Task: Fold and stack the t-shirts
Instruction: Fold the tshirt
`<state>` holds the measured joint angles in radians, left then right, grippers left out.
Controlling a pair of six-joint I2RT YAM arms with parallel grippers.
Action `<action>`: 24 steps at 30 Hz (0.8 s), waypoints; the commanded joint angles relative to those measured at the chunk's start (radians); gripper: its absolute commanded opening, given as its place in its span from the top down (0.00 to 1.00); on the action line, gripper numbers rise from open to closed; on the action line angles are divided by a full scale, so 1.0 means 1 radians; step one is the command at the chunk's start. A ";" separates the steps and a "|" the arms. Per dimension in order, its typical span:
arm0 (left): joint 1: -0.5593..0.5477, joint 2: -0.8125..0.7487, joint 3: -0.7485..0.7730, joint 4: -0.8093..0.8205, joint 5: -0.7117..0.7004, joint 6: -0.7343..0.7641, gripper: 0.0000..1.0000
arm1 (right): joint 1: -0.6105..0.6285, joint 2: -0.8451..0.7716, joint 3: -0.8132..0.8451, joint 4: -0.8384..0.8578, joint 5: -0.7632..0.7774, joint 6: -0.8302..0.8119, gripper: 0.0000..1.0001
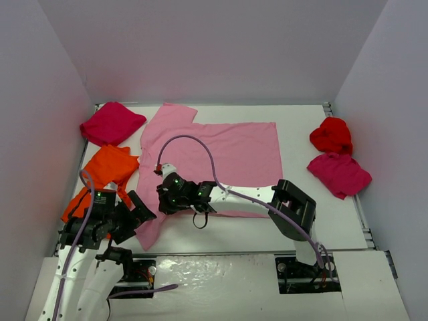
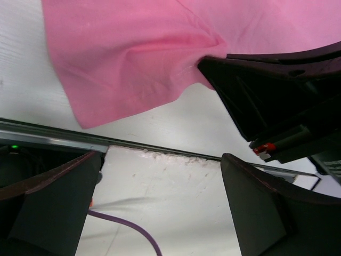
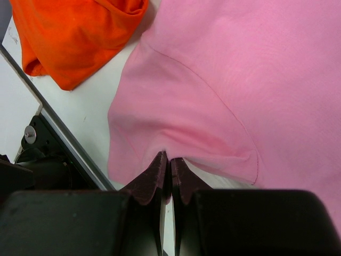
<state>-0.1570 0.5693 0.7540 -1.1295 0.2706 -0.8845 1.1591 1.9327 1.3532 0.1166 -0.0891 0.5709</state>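
Observation:
A light pink t-shirt (image 1: 227,154) lies spread flat across the middle of the table. My right gripper (image 3: 171,160) is shut on its near-left edge by the sleeve, and the cloth (image 3: 224,80) bunches into a small ridge at the fingertips. The left wrist view shows that same pinch, with the right gripper (image 2: 205,64) on the pink cloth (image 2: 122,58). My left gripper (image 1: 138,212) stands wide open just left of it over the table's front edge, and nothing lies between its fingers (image 2: 250,202). An orange t-shirt (image 1: 107,170) lies crumpled at the left.
A magenta shirt (image 1: 110,124) sits at the back left. A red shirt (image 1: 331,134) and another magenta one (image 1: 338,172) lie bunched at the right. The metal front rail (image 2: 53,136) runs under my left gripper. Walls enclose three sides.

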 commanded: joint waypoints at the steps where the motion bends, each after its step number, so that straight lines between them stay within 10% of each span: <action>1: -0.001 0.016 -0.014 0.114 0.062 -0.096 0.05 | 0.002 -0.070 0.058 0.034 0.024 -0.007 1.00; 13: -0.003 -0.179 -0.131 0.148 -0.122 -0.306 0.19 | -0.013 -0.056 0.079 0.038 0.070 0.048 1.00; 24: -0.226 0.075 -0.081 0.122 -0.285 -0.175 0.15 | -0.084 0.004 0.114 0.051 0.027 0.044 1.00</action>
<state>-0.2631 0.5613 0.6121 -1.0474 0.1036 -1.0801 1.1088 1.9350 1.3890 0.1098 -0.0540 0.6052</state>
